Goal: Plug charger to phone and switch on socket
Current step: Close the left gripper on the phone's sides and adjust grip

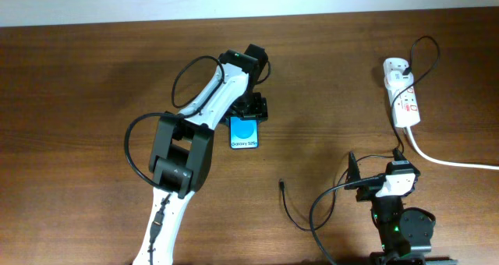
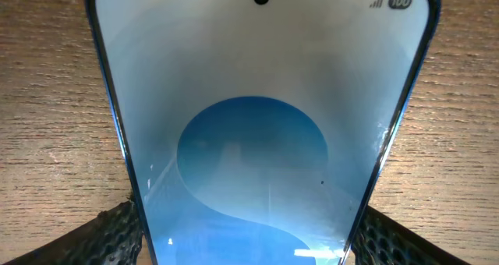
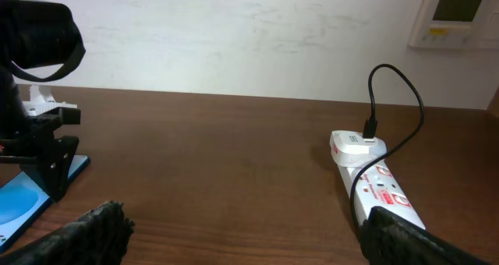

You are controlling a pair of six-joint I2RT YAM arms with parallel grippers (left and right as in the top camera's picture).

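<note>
The left tool (image 1: 249, 113) is closing around the phone (image 1: 245, 135). In the left wrist view its black textured fingers (image 2: 105, 238) sit beside both long edges of the blue screen. The phone lies flat on the brown tabletop (image 1: 93, 78), and the part showing past the tool reaches toward 6 o'clock and ends in small dark text. The rest of the phone is hidden under the tool and arm in the overhead view. The wrist view shows a punch-hole camera at the phone's other end.

At about 5 o'clock from the phone, apart from it, the small plug tip of the charger (image 1: 281, 185) rests on the bare wood. Its thin black cable trails from there toward 5 o'clock. Nothing touches the tip.

The right tool (image 1: 376, 167) sits near the 6 o'clock edge of the tabletop, at 3 o'clock from the plug tip. It is spread wide and holds nothing, and its two fingers (image 3: 97, 232) frame bare wood in its wrist view.

At 12 to 1 o'clock from the right tool, well apart from the phone, lies the white socket (image 1: 404, 97) with red-marked switches. A black cable is plugged in at its 12 o'clock end and loops above it. A thick white cord (image 1: 444, 160) leaves its 6 o'clock end and runs toward 3 o'clock.
</note>
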